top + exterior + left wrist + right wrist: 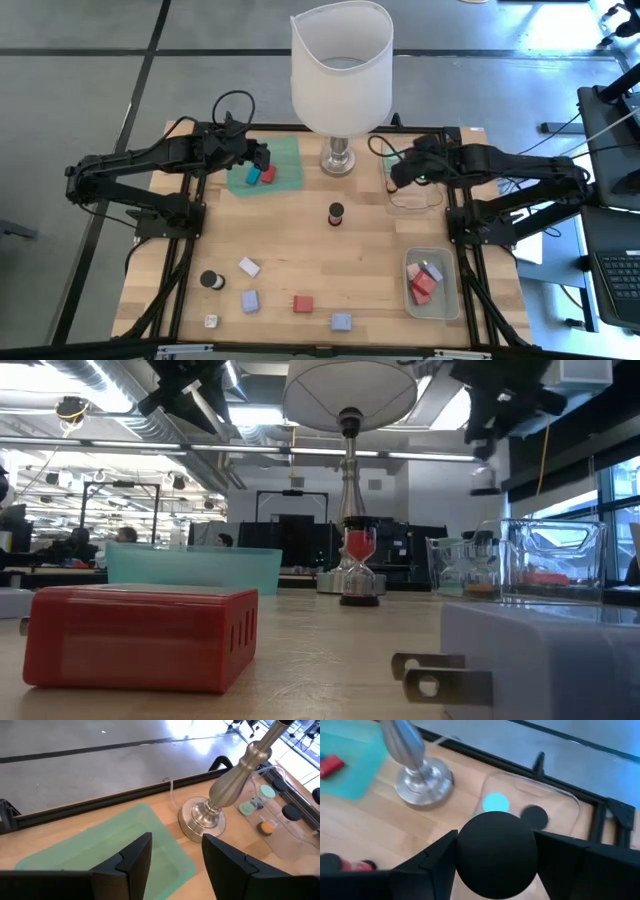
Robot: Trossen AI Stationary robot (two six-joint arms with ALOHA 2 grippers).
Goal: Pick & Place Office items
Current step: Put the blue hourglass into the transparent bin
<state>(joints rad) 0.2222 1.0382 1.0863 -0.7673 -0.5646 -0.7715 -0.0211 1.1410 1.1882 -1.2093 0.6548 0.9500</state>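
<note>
Between right gripper (495,857) fingers (clamped), dark-capped cylinder (496,854), above clear tray (570,805)

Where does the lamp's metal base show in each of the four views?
High view: lamp base at the table's far middle, under the shade.
Low view: base centre, behind the hourglass.
Left wrist view: base beside the green tray.
Right wrist view: base.
Shared landmark: green tray.

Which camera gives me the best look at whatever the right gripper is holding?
The right wrist view: a black round-topped piece fills the frame, pinched by the right gripper above the clear tray. The high view hides it under the arm; the low and left wrist views miss it.
</note>
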